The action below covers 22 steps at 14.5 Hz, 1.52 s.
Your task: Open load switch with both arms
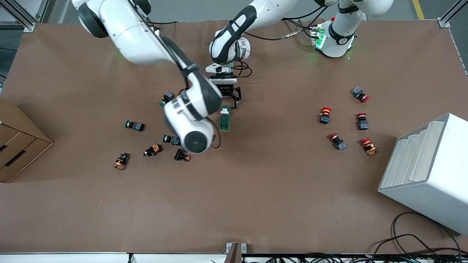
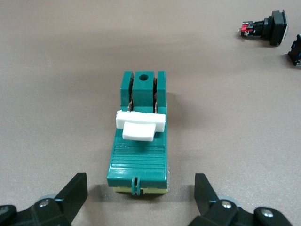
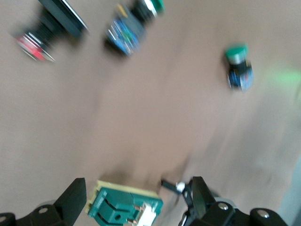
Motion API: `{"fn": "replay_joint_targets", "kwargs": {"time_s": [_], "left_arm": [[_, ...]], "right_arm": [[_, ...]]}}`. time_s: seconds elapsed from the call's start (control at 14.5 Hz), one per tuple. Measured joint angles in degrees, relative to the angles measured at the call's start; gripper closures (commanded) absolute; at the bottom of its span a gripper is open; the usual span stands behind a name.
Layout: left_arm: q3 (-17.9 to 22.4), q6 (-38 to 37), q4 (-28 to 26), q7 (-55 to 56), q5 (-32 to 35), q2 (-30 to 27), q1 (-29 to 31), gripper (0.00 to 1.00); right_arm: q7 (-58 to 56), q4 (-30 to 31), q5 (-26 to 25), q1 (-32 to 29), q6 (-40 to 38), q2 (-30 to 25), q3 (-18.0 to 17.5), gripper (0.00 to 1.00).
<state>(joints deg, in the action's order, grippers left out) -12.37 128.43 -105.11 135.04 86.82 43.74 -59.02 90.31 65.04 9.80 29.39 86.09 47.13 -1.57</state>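
Observation:
The load switch, a dark-green block with a white lever, lies flat on the brown table mid-way between the arms. My left gripper hangs open over the table at the switch's end toward the bases. In the left wrist view the switch lies just ahead of the left gripper, untouched. The right arm's wrist hides its gripper in the front view. In the right wrist view the right gripper is open above the switch, which shows between its fingers.
Green-capped and orange push buttons lie scattered toward the right arm's end, close to the right wrist. Red-capped push buttons lie toward the left arm's end. A white rack and a cardboard box stand at the table's ends.

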Motion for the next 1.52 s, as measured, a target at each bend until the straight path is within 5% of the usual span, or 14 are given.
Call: {"fn": "replay_joint_targets", "kwargs": {"time_s": [0.41, 0.9, 1.24, 1.52], "left_arm": [[0.10, 0.00, 0.56, -0.98, -1.18, -1.20, 0.45, 0.01], [0.29, -0.01, 5.08, -15.59, -16.96, -6.94, 3.70, 0.01], [0.74, -0.08, 6.86, -30.47, -33.03, -14.57, 12.96, 0.00], [0.98, -7.02, 15.10, -53.17, -51.05, -19.33, 25.32, 0.00]], "right_arm": [[-37.15, -0.62, -5.44, -12.40, -0.15, -7.91, 0.39, 0.00], [-75.90, 2.30, -8.70, -24.46, -1.56, -17.14, 0.57, 0.00], [-85.15, 3.95, -11.46, -30.62, -4.63, -22.67, 0.57, 0.00], [-85.21, 2.63, -12.30, -30.65, -8.19, -23.96, 0.19, 0.00]]}}
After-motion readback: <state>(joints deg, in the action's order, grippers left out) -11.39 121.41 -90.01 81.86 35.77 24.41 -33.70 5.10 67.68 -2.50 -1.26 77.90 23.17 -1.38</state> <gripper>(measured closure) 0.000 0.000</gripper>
